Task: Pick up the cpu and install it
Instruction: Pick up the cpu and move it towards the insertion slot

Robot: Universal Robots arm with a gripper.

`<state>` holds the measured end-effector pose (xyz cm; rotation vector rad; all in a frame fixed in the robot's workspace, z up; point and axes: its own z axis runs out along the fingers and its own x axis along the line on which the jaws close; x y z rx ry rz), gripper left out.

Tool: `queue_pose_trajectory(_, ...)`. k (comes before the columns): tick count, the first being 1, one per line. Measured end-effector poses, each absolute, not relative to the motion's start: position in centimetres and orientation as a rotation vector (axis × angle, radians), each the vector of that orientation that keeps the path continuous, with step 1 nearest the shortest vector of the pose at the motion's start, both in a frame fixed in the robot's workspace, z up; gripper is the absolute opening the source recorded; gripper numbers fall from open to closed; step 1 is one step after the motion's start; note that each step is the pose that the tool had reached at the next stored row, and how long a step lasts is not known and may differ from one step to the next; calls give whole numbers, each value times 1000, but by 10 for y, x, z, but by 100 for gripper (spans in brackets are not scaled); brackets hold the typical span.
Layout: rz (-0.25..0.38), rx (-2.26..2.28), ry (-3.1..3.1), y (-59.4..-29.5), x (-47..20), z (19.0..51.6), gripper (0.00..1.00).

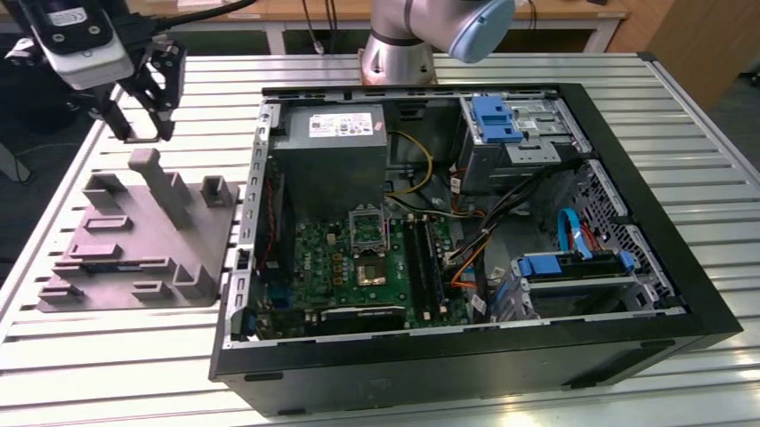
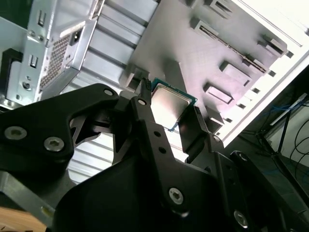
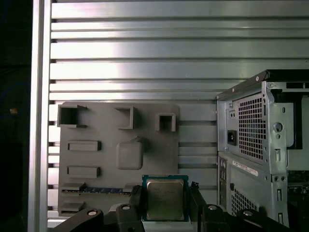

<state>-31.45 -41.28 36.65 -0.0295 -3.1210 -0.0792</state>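
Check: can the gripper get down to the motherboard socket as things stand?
Probably yes. The case lies open side up and nothing seems to cover the socket; cables run off to the exterior view's right of it. The gripper, shut on the cpu, hangs by the grey fixture.

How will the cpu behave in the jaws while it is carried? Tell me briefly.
The cpu is a thin flat plate with a metal top, so it is probably stiff and light. The jaws pinch it by two opposite edges, so it might pivot or slip if knocked. Its green rim looks thin and may chip under hard squeezing.
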Motion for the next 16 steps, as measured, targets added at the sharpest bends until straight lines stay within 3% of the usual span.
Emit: queue_pose_trajectory(16, -79, -29, -3123, -413, -285, 364, 47)
